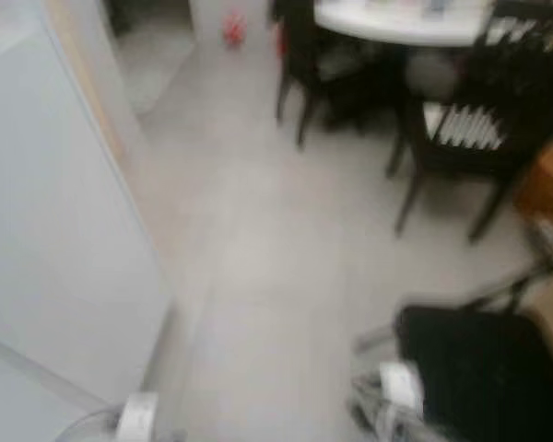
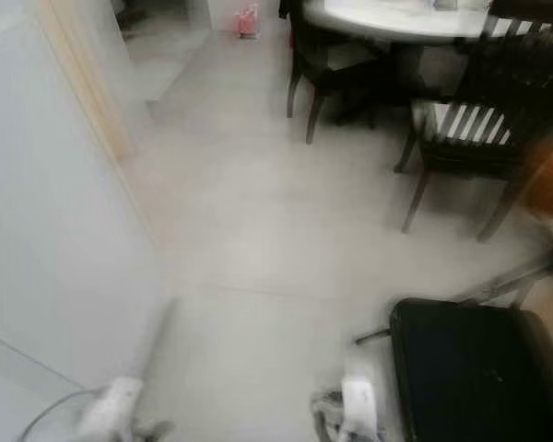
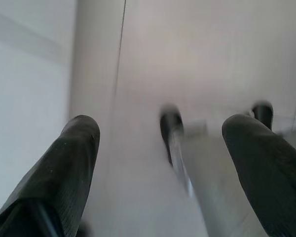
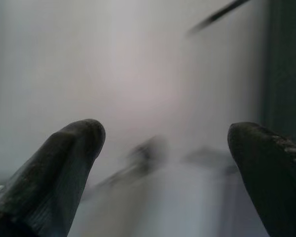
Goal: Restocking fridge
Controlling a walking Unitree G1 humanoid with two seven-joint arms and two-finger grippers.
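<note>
a: floor first. what's underfoot?

b: pale grey tile floor (image 2: 276, 230), wide slabs, faint joint lines. both eye views are smeared, so no finer texture can be read.

a: left side of the room?

b: a big flat pale panel (image 2: 46, 239) runs along the robot's left, with a tan wooden edge strip (image 2: 88, 92) at its far side. could be the fridge's face or a door; cannot tell which. beyond it a passage opens, and a small red object (image 2: 248, 18) sits on the floor at the far end, too blurred to name.

a: and right?

b: white round table (image 2: 387, 18) far right, dark wooden chairs around it: one chair (image 2: 318, 64) at its near left, a slat-backed chair (image 2: 470, 129) closer to the robot. orange-brown shape (image 1: 548, 180) at the right edge, unreadable. near the robot's right, a black boxy thing (image 2: 470, 368) on thin metal legs.

a: arms?

b: both low at the near edge of the eye views. left gripper (image 3: 160, 163) points down at the floor beside the pale panel, fingers (image 3: 64, 168) spread wide, nothing between them. right gripper (image 4: 163, 168) likewise, fingertips (image 4: 69, 153) well apart, empty, over bare tile.

a: stock for the fridge?

b: none identifiable in either gripper.
</note>
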